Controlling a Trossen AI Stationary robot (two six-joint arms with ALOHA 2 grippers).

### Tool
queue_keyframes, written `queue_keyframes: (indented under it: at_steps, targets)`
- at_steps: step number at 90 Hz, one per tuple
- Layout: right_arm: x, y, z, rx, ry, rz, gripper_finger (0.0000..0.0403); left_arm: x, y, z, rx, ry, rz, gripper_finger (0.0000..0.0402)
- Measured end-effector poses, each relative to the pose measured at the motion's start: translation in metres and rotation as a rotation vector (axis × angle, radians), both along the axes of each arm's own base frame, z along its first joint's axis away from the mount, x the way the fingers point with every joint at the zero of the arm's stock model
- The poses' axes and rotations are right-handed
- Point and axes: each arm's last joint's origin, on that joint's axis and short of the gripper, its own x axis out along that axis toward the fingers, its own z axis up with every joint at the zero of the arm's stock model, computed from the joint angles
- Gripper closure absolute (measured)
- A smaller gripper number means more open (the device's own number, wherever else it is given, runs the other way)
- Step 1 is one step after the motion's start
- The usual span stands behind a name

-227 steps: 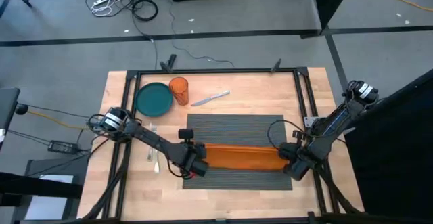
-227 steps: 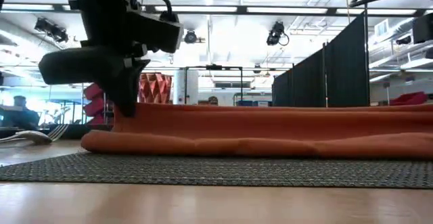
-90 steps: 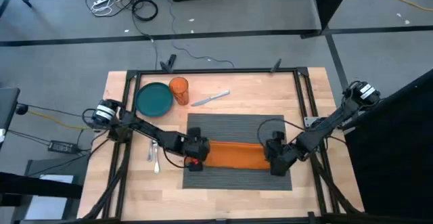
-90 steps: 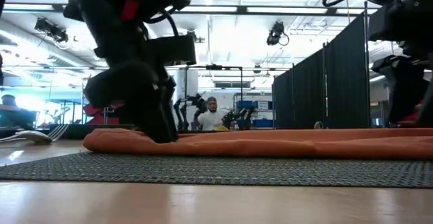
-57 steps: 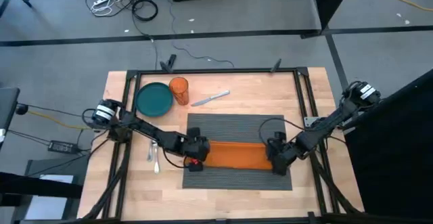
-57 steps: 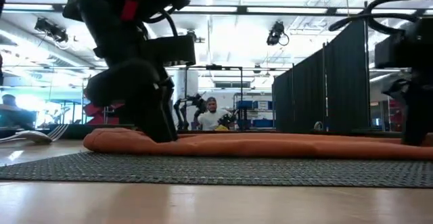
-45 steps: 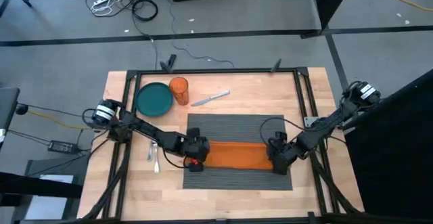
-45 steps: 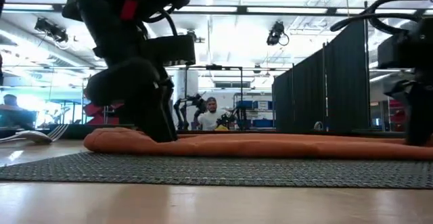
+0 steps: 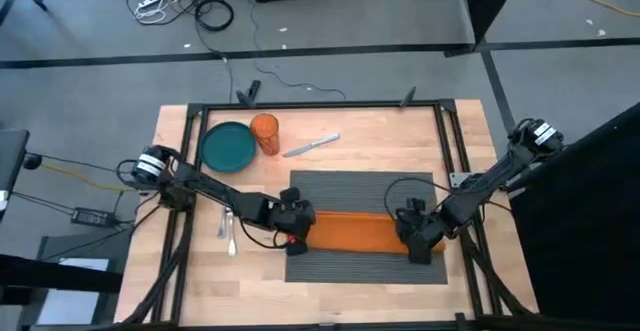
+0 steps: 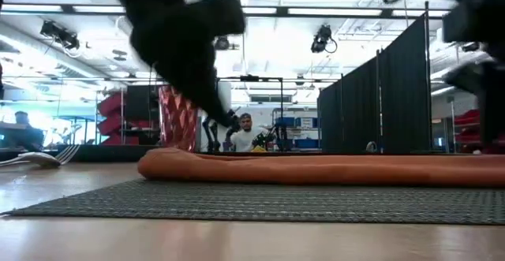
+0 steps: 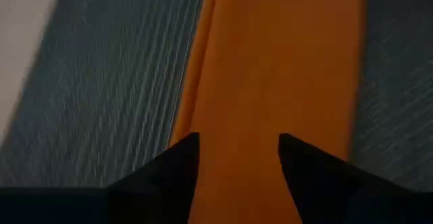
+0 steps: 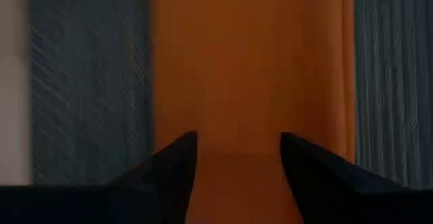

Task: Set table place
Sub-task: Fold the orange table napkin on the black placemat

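Placemat (image 9: 365, 226): dark ribbed weave, flat on the table (image 9: 470, 141), mid-right of centre; likely light, floppy and slightly grippy, best pinched at an edge or corner. Orange napkin (image 9: 355, 233): soft folded strip lying lengthwise across it. Left gripper (image 9: 297, 233) and right gripper (image 9: 418, 239) sit at opposite napkin ends, fingers spread wide, holding nothing.

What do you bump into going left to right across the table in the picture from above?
Fork → teal plate → orange cup → left end effector → knife → orange napkin → right end effector.
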Motion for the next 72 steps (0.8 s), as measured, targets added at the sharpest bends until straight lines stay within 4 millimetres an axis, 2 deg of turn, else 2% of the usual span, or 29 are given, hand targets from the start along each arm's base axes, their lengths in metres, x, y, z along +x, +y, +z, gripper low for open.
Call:
queue_keyframes:
  at_steps: [14,22,34,47,72]
  targets:
    - [0.023,-0.003,0.005,-0.066,-0.179,0.013,0.0216,0.018,-0.001,0.011,0.012,-0.184,-0.067,0.0216]
    - [0.036,-0.009,-0.002,-0.099,-0.206,-0.014,0.0218,0.025,0.005,0.000,0.019,-0.204,-0.073,0.0216]
    - [0.050,-0.015,-0.021,-0.112,-0.153,-0.041,0.0218,0.032,0.012,-0.028,0.021,-0.138,-0.071,0.0216]
    - [0.052,-0.016,-0.042,-0.072,-0.031,-0.009,0.0219,0.031,0.015,-0.053,0.044,-0.022,-0.056,0.0216]
    - [0.047,-0.016,-0.041,-0.043,0.028,-0.013,0.0229,0.018,0.015,-0.058,0.053,0.116,0.050,0.0216]
